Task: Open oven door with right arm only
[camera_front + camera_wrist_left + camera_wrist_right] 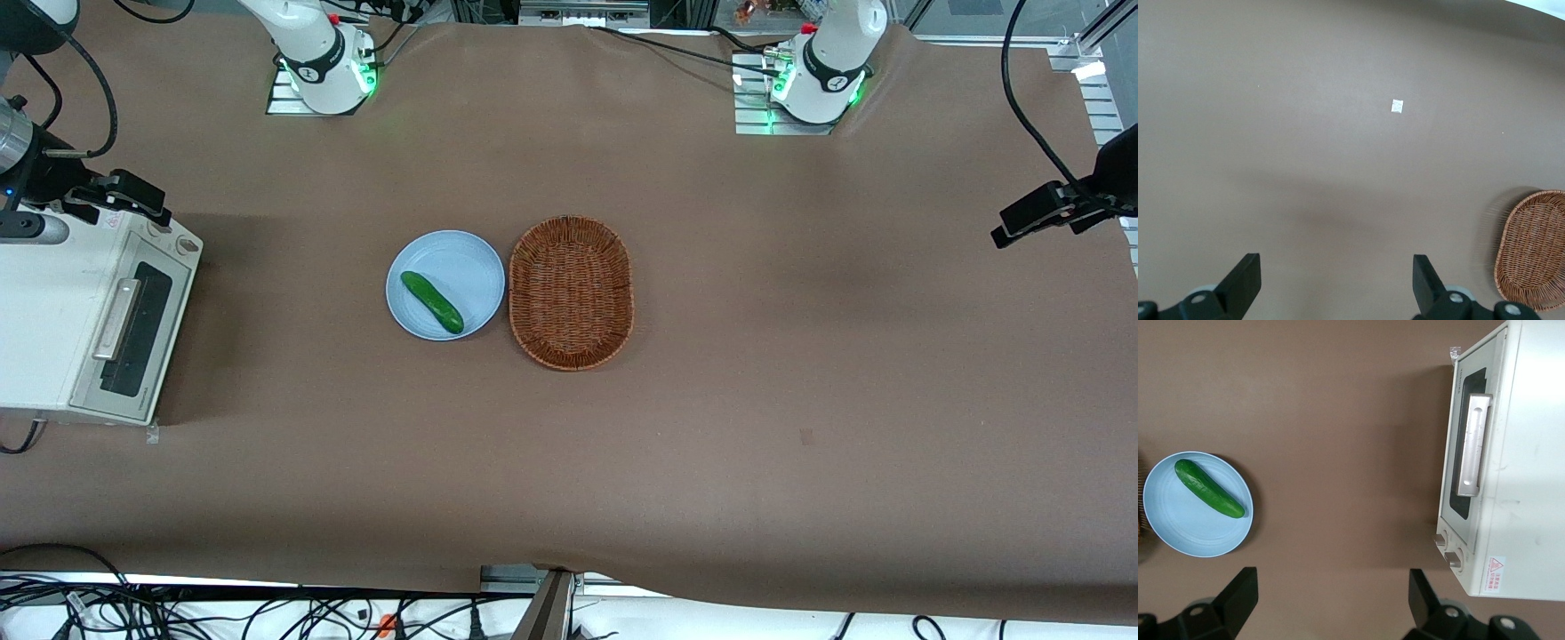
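Observation:
The white toaster oven [44, 320] stands at the working arm's end of the table. Its oven door [133, 333] is closed, with a dark glass window and a silver bar handle [117, 318]. The right arm's black gripper [133, 200] hangs high above the oven's knob corner, farther from the front camera than the handle, touching nothing. In the right wrist view the gripper [1331, 587] is open and empty over the table, with the plate and cucumber also in view beside the door [1459, 463] and its handle [1473, 445].
A light blue plate [462, 262] holding a green cucumber [432, 302] sits mid-table, with an empty oval wicker basket [571, 292] beside it. The plate [1178, 520] and cucumber [1209, 488] also show in the right wrist view. The table is covered by a brown cloth.

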